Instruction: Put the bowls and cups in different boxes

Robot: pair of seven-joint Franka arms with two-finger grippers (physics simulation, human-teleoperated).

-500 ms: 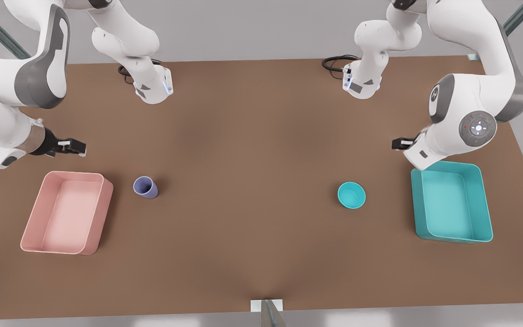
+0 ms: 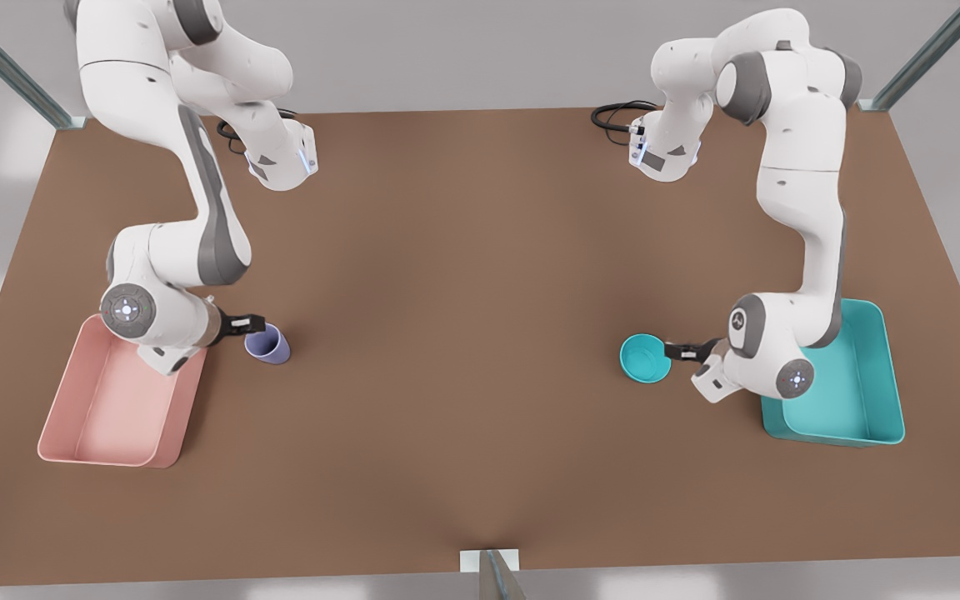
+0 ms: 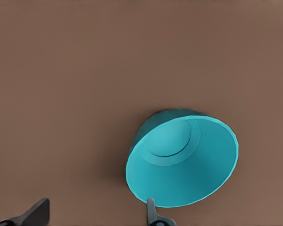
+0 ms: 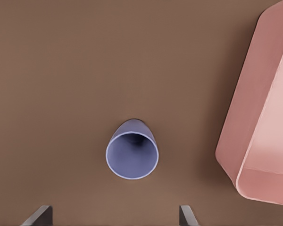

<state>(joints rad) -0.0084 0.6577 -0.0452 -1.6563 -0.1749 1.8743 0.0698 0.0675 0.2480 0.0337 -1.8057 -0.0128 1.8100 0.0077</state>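
Hidden or cut-off items, as we log them:

- Pink box [image 2: 113,400]: in the front view its 12 o'clock corner is covered by the right arm's wrist; in the right wrist view it runs off the picture's edge.
- Teal box [image 2: 859,400]: we find its 9 o'clock wall partly covered by the left arm's wrist.
- Right gripper [image 4: 114,215] and left gripper [image 3: 96,214]: in each wrist view we see just the fingertips, the rest cut by the edge.

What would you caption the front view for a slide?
Two arms reach down: left tool open at teal bowl, right tool open at lavender cup.
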